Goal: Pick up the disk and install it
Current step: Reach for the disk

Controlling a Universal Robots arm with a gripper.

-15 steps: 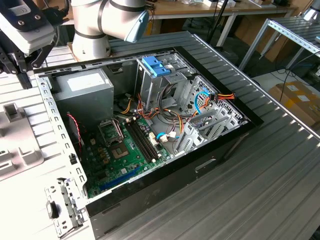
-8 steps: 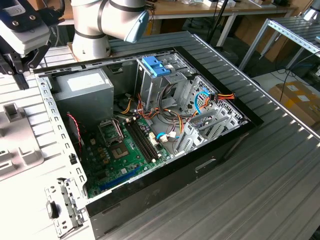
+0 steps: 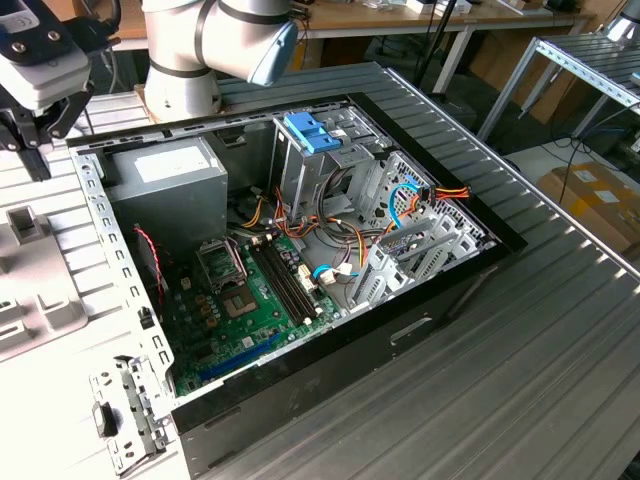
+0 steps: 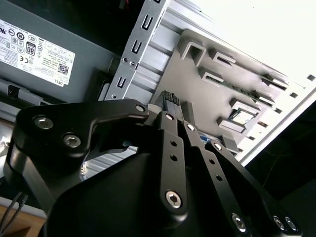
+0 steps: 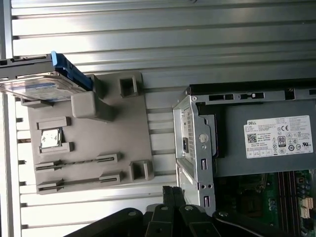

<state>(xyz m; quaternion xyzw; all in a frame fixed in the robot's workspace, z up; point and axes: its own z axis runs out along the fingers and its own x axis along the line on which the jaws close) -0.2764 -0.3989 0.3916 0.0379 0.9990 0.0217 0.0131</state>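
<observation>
The disk (image 5: 39, 83) is a flat grey drive in a light-blue carrier with a brighter blue end tab (image 5: 69, 69). It lies at one corner of a grey fixture plate (image 5: 98, 143) beside the open computer case (image 5: 197, 143). My gripper (image 5: 174, 193) hangs over the gap between plate and case, well apart from the disk. Its black fingers (image 4: 170, 101) are pressed together with nothing between them. In the exterior view the gripper (image 3: 32, 158) is at the far left, above the plate (image 3: 35, 300).
The open case (image 3: 300, 250) holds a grey power supply (image 3: 170, 180), a green motherboard (image 3: 250, 300), cables and a metal drive cage (image 3: 330, 170) with a blue plastic part (image 3: 310, 132) on top. Ribbed metal table (image 3: 520, 350) surrounds the case.
</observation>
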